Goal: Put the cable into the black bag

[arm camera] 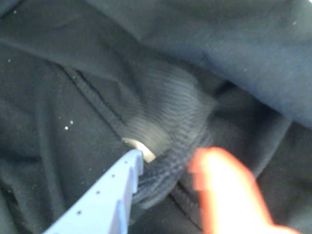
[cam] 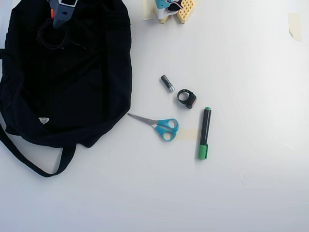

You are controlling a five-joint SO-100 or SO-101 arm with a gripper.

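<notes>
**Cable is over the bag, release is under way**

The black bag (cam: 67, 92) lies wide on the white table (cam: 241, 193), and it is the biggest thing here. In the overhead view the gripper (cam: 59, 20) is above the bag's upper part, with a dark coil of cable (cam: 52, 38) just below its fingertips, lying on or very near the black cloth.

In the wrist view the coil (arm camera: 168, 122) sits between the two fingers: the pale blue finger (arm camera: 109, 195) is on one side and the orange finger (arm camera: 229, 190) on the other, both close to the bundle. The fingers are opening around the cable, but the picture is blurred, so I cannot tell if they still press it or are already a little loose. Around the fingers there is only dark fabric, so I judge that the cable is at the bag or inside its mouth.

What seems done: the cable is carried to the bag. What is left, in my judgement: to finish opening and take the arm away.

Far from the fingers, on the table, lie scissors (cam: 159, 125), a green marker (cam: 204, 134), a small black ring-shaped thing (cam: 186, 98) and a small battery-like cylinder (cam: 167, 82).
</notes>
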